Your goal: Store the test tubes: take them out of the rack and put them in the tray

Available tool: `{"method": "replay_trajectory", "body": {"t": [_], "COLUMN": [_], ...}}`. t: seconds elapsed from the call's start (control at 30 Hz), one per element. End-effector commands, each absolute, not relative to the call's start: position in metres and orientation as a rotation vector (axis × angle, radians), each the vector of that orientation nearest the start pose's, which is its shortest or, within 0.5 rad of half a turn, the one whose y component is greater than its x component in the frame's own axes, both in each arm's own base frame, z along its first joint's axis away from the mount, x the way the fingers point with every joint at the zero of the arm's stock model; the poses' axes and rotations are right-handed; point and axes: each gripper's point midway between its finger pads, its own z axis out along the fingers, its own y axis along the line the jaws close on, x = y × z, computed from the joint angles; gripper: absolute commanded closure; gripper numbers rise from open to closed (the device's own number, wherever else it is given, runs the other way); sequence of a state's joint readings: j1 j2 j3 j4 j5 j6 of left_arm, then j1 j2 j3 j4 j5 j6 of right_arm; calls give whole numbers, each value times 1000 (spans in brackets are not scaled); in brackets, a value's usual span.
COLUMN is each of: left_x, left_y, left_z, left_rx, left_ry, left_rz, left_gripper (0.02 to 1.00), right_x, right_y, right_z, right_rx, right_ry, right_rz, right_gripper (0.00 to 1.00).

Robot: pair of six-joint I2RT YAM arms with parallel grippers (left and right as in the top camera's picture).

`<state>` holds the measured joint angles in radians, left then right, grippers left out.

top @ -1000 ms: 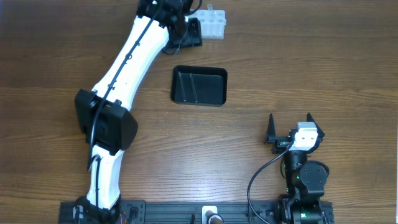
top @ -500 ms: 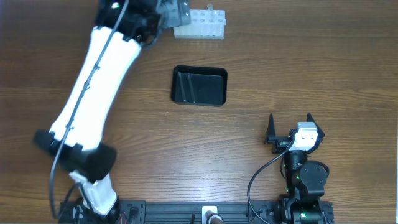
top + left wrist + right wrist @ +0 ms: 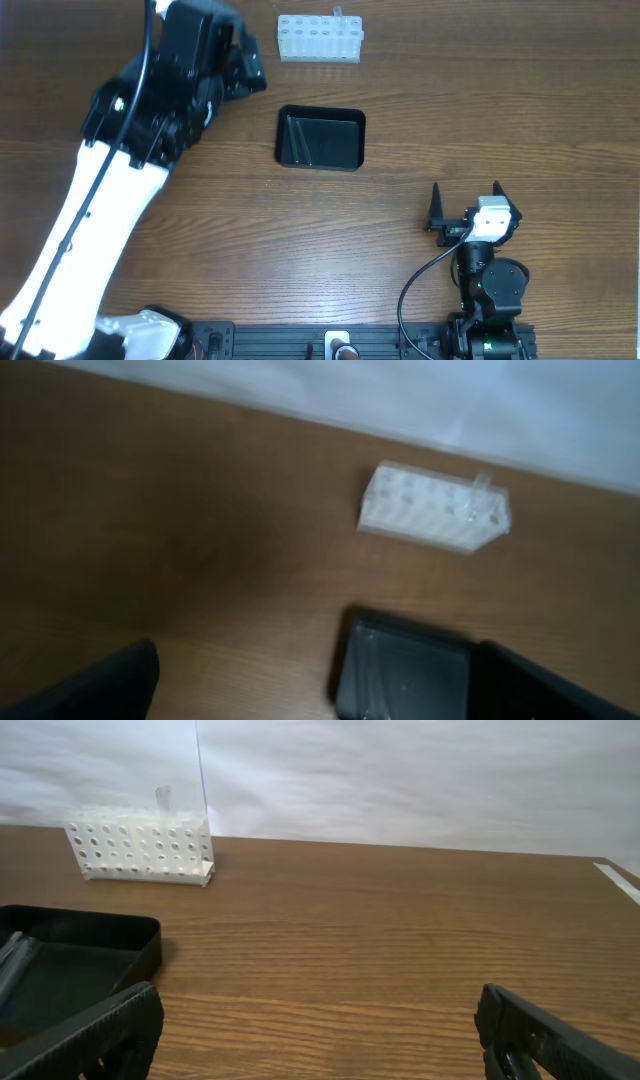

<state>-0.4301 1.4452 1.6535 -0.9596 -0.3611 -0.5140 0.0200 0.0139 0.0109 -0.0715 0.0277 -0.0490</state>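
Observation:
The white test tube rack stands at the far edge of the table, with one clear tube upright at its right end. In front of it lies the black tray, holding a few clear tubes along its left side. My left gripper hangs open to the left of the rack, apart from it, with nothing between its fingers. In the left wrist view the rack and tray lie ahead. My right gripper stands open near its base, far from the tray and rack.
The wooden table is bare around the tray and between the two arms. A white wall rises right behind the rack.
My left arm has pulled back from the rack, swinging left and toward the near side with its gripper empty. The rack now shows whole. The right arm has not moved.

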Motion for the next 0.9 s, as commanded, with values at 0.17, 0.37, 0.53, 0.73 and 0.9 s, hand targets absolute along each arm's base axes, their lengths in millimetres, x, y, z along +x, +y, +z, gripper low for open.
{"method": "replay_trajectory", "body": {"t": [0.17, 0.37, 0.53, 0.73, 0.9], "left_x": [364, 346, 318, 277, 249], "left_y": [-71, -41, -16, 11, 16], "left_z": [321, 321, 323, 321, 309], "left_rx": [-192, -141, -165, -190, -187], "left_ry": [2026, 1761, 1549, 1296, 1178], "left_rz": [-223, -300, -279, -216, -193], "left_gripper": [20, 20, 20, 20, 20], "right_x": [246, 246, 246, 246, 246], "right_y": [0, 0, 0, 0, 0], "right_z": [157, 157, 157, 157, 157], "right_rx": [-30, -30, -30, -30, -30], "right_ry": [1645, 1645, 1645, 1645, 1645], "right_rz": [-38, -38, -39, -38, -39], "right_gripper": [7, 9, 7, 7, 7]}}
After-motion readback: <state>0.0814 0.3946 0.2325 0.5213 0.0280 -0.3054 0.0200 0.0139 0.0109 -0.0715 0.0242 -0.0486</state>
